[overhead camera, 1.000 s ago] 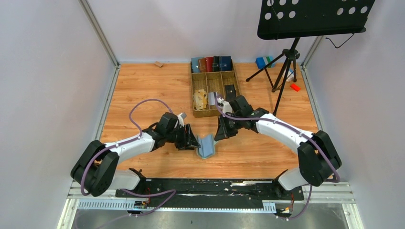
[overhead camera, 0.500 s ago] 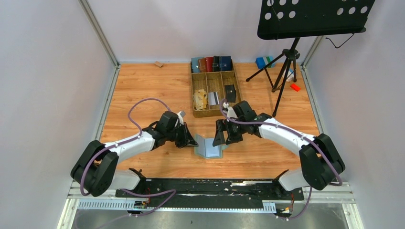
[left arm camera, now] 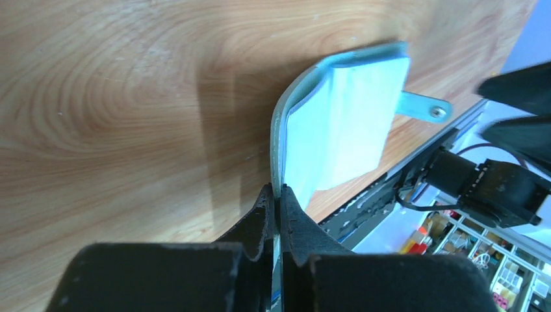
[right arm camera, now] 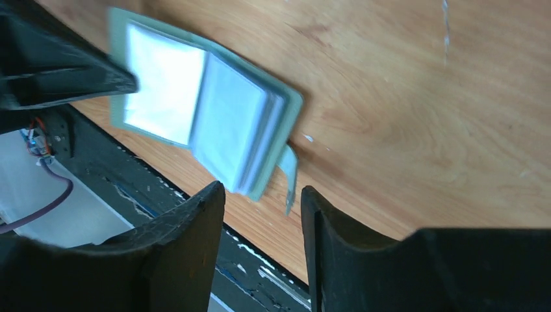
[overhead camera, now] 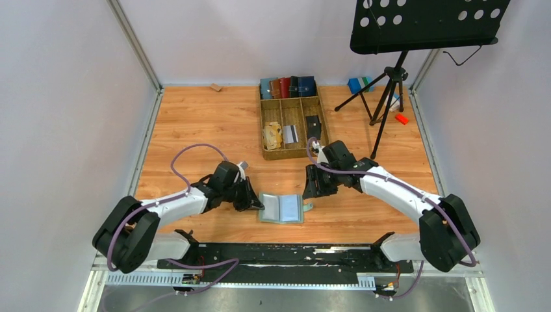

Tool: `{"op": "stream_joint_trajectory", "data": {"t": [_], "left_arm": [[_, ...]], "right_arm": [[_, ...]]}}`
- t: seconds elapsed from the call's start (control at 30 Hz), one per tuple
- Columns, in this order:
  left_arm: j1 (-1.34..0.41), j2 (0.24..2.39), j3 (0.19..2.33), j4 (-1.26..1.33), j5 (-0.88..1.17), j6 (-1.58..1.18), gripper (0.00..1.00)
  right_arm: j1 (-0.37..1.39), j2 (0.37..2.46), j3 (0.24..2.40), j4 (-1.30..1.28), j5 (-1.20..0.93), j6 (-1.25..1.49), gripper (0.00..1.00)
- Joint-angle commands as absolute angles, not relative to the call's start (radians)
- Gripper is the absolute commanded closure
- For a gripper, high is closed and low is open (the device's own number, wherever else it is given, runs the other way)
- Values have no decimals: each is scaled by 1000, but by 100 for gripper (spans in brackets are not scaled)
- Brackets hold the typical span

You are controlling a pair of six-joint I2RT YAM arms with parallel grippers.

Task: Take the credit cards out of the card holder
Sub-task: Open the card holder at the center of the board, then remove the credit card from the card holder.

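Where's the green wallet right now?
In the top view, the card holder lies open on the table, its left edge pinched by the left gripper, the right gripper open at its right.

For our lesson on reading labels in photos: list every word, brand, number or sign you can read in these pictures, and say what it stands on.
No text can be read in any view.
card holder: its inner sleeves look pale and blank in both wrist views.
wallets at the back of the tray: too small to show any brand.
credit cards in the tray: too small to read.
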State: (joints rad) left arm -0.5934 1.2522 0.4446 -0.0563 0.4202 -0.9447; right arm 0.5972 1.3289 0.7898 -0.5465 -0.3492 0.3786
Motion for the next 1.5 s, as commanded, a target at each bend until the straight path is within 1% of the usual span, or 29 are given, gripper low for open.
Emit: {"op": "stream_joint_trajectory", "data": {"t": [0.0, 0.07, 0.17, 0.2, 0.23, 0.5, 0.6, 0.7, 0.77, 0.8, 0.83, 0.87, 0.9, 0.93, 1.0, 1.07, 1.27, 1.47], "left_arm": [[-597, 1334, 440, -27, 426, -909, 95], [-598, 1378, 452, -11, 440, -907, 94], [-598, 1392, 459, 60, 464, -938, 92], [-598, 1383, 463, 63, 463, -942, 91], [-598, 1370, 470, 53, 457, -941, 91], [-598, 1215, 472, 10, 462, -954, 87], [-598, 1166, 451, 36, 468, -984, 84], [-597, 1156, 441, 40, 466, -994, 84], [-598, 1164, 437, 40, 461, -995, 84], [-598, 1170, 439, 28, 455, -995, 84], [-598, 1177, 443, 10, 446, -989, 85], [-598, 1187, 451, -30, 431, -978, 85], [-598, 1198, 465, -77, 408, -965, 84], [-598, 1210, 476, -113, 390, -952, 84], [-598, 1233, 494, -144, 374, -934, 84], [-598, 1252, 500, -151, 368, -931, 84], [-612, 1316, 499, -147, 358, -916, 83], [-625, 1385, 504, -149, 344, -891, 83]], "right_arm": [[637, 1277, 897, -497, -362, 345, 55], [642, 1300, 920, -483, -401, 333, 57], [643, 1371, 951, -492, -481, 321, 68], [643, 1393, 949, -478, -509, 326, 71], [645, 1408, 942, -459, -526, 336, 71], [655, 1477, 902, -389, -578, 380, 67], [655, 1503, 880, -381, -603, 383, 68], [655, 1538, 867, -409, -583, 387, 69], [654, 1541, 868, -458, -518, 378, 65], [655, 1534, 867, -478, -481, 373, 57], [652, 1523, 864, -491, -460, 370, 46], [654, 1508, 858, -498, -443, 369, 38], [652, 1494, 849, -502, -430, 371, 33], [652, 1482, 839, -506, -413, 376, 30], [654, 1476, 840, -535, -377, 376, 28], [654, 1491, 850, -565, -342, 366, 28], [653, 1546, 857, -588, -295, 361, 32], [654, 1576, 853, -554, -306, 382, 27]]}}
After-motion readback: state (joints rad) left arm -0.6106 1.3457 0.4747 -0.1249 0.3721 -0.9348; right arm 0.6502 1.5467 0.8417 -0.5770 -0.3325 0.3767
